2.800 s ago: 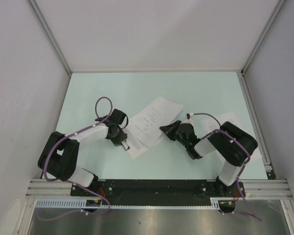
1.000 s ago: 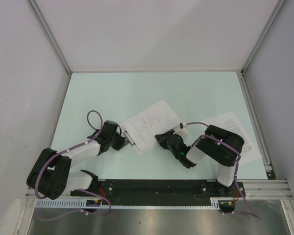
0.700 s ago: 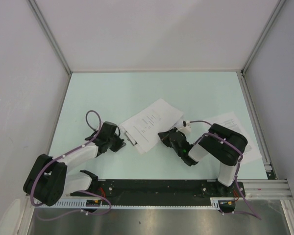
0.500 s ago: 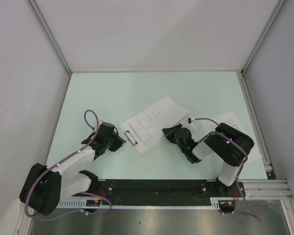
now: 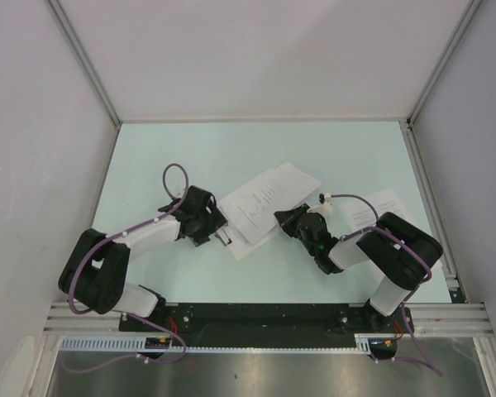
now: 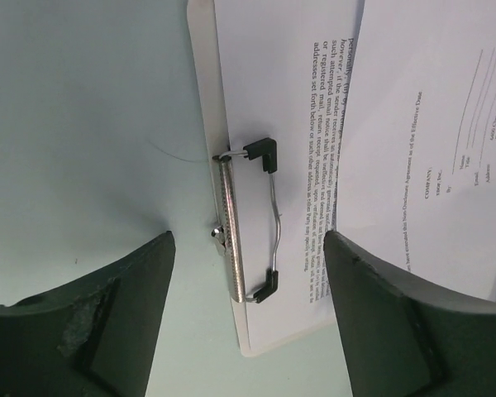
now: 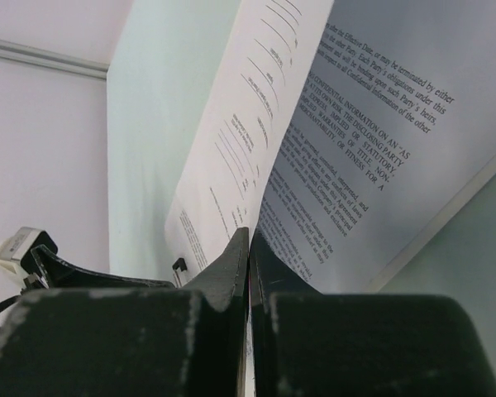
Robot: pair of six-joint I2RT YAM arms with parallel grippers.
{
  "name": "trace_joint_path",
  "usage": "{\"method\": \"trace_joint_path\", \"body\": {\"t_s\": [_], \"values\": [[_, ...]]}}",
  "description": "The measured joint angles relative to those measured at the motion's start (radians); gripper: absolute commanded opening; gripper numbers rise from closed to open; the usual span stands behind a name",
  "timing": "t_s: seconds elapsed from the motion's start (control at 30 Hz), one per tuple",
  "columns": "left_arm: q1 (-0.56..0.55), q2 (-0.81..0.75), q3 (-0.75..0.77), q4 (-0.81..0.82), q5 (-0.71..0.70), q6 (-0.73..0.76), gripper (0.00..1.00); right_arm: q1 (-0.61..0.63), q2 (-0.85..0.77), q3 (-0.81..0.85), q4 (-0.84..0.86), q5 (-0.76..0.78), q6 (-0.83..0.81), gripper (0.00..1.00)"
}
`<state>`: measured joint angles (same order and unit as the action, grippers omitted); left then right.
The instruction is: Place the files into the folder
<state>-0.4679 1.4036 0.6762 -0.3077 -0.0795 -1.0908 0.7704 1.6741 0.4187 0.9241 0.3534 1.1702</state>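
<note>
pale green table [image 5: 190, 157], clipboard [image 6: 202, 83], loose printed sheet [image 5: 382, 205]

Two printed files [image 5: 269, 197] overlap the white folder [image 6: 202, 66]; a third sheet [image 5: 382, 207] lies apart.

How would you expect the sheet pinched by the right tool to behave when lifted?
Probably floppy: the sheet curves up from the right tool. Likely light and slippery: it lies loose over the clipped page, short of the clip.

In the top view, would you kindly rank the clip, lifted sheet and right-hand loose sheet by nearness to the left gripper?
1. clip, between the fingers of the left gripper.
2. lifted sheet, centre.
3. loose sheet, far right.
</note>
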Motion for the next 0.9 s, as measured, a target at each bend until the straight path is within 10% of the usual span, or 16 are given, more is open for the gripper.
{"method": "trace_joint_path", "body": {"t_s": [0.9], "values": [[-0.100, 0.262, 0.290, -0.306, -0.158, -0.035, 0.47, -0.020, 0.041, 0.000, -0.041, -0.016, -0.008, 0.00]]}}
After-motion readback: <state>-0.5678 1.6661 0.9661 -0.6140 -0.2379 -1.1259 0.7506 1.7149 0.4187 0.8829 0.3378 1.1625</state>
